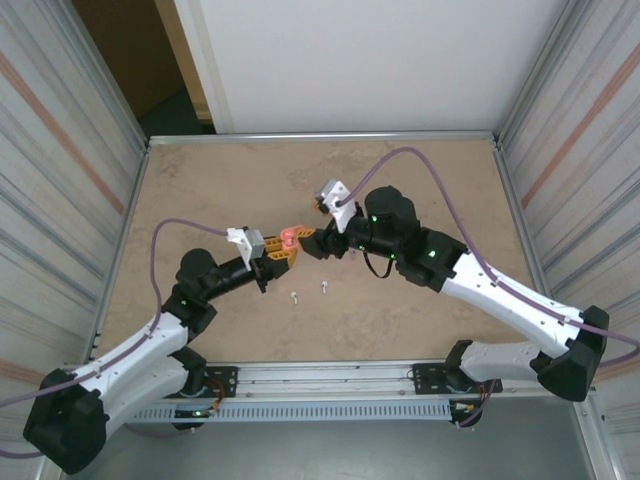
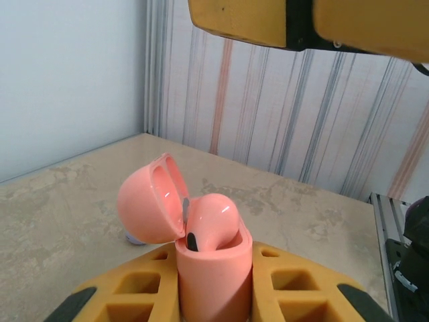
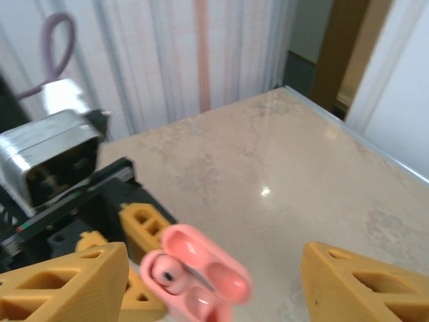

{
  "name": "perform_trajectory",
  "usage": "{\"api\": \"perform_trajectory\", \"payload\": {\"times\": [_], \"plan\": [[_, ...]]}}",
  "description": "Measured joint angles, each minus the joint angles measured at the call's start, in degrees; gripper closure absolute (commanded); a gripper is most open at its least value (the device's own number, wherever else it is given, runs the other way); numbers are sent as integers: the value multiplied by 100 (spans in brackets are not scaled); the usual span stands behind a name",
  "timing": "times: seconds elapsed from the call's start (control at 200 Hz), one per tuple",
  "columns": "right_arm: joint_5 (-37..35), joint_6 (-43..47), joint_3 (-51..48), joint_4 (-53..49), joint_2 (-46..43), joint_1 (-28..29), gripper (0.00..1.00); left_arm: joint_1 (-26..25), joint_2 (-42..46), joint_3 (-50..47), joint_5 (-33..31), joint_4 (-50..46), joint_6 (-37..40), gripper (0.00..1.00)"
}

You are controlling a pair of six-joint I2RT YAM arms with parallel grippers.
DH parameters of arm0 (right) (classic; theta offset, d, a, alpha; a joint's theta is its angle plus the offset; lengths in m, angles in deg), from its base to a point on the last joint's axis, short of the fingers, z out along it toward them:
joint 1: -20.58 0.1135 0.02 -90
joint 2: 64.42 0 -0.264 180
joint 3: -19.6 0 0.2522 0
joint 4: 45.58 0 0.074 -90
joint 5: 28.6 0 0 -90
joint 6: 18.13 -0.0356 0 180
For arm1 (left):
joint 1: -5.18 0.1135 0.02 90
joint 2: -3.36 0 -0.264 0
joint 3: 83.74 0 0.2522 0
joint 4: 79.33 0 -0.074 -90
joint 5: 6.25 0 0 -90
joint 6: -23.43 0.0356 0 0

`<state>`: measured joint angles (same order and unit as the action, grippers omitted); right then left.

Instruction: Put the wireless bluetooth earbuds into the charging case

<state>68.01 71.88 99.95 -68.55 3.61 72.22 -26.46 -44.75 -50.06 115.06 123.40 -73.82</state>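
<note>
Case (image 2: 214, 268) in closed left hand (image 1: 282, 252), right hand (image 1: 311, 242) open

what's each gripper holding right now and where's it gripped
Left gripper clamps the pink case by its lower body, lid open. Right gripper is open, holding nothing.

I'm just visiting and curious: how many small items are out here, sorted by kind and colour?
pink case: 1
pink earbud, sitting in the case: 1
white earbuds, loose on the table: 2
purple item, partly hidden on the table: 1
Total: 5
</note>
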Motion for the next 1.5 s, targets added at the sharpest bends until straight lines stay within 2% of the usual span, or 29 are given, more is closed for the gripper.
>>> {"api": "perform_trajectory", "payload": {"times": [0.311, 0.646, 0.872, 1.057, 1.498], "plan": [[238, -1165, -358, -291, -76, -1095, 32, 0, 640, -17, -361, -485, 155, 100], [597, -1836, -415, -695, 619, -1650, 33, 0, 1204, -26, -505, -811, 212, 100], [780, -2107, -337, -1145, 1613, -1759, 33, 0, 1449, -24, -501, -942, 214, 100], [894, -2334, 118, -1596, 2446, -1759, 33, 0, 1547, -26, -503, -1038, 229, 100], [968, -2653, 955, -2208, 3753, -1735, 38, 0, 1633, -24, -501, -1272, 297, 100]]}}
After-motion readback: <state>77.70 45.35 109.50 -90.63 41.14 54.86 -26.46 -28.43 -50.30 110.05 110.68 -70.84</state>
